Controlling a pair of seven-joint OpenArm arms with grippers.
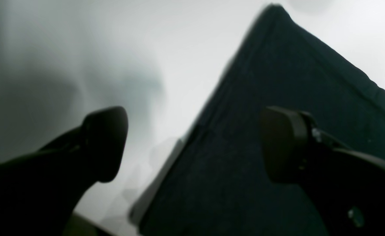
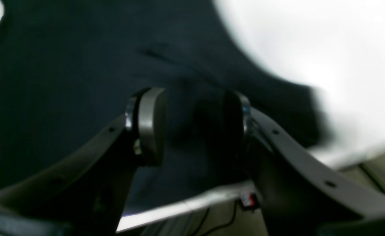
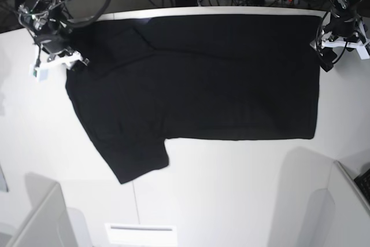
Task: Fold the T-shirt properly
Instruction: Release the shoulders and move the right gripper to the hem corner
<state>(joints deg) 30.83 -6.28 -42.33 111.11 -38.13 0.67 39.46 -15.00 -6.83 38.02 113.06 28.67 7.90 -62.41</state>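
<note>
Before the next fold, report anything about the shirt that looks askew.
The black T-shirt lies mostly flat, but one sleeve juts out unfolded past its near edge, and the cloth is rumpled with creases by the right gripper.

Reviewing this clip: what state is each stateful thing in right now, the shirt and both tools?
Large black cloth T-shirt: on the white table with its far side and sleeve folded in, plain side up, one sleeve out toward the near edge, not held.
Left tool: open, empty, above the shirt's corner.
Right tool: open, empty, over black cloth.
</note>
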